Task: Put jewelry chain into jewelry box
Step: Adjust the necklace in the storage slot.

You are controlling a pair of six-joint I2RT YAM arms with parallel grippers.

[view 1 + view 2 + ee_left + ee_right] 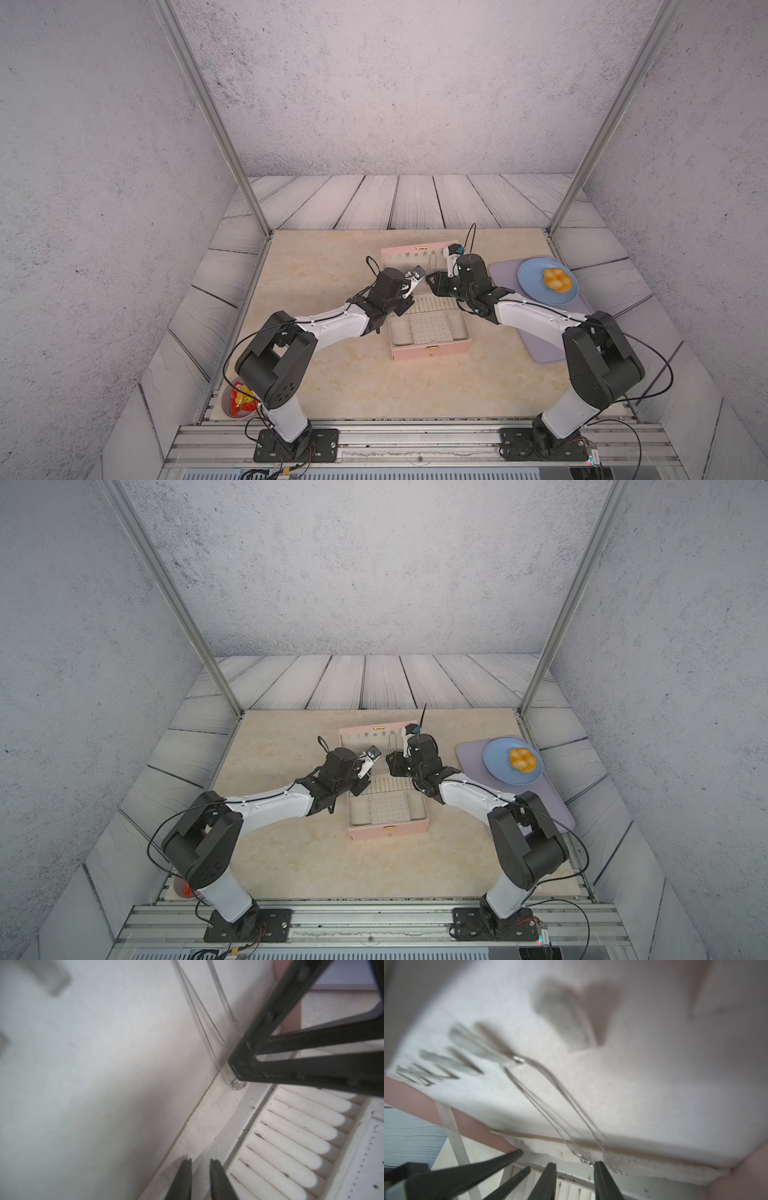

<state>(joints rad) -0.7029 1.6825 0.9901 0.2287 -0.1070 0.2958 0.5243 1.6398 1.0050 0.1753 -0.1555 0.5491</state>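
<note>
The upright lid (pixel 403 262) of the jewelry box (pixel 430 351) walls off 12 o'clock, a plate (pixel 532 282) crowds 3, and bare surface (pixel 374 386) lies open at 6.

Stereo overhead, wrist close-ups share jewelry box (pixel 291 1136)

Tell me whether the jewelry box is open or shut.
Open. In both top views the jewelry box lid stands raised at the back, exposing ridged ring slots and dotted panel.

Pale pink jewelry box (pixel 432 351) with cream dotted lining, silvery jewelry chain (pixel 539 1109), blue plate (pixel 530 276), lilac mat (pixel 540 340)
</note>
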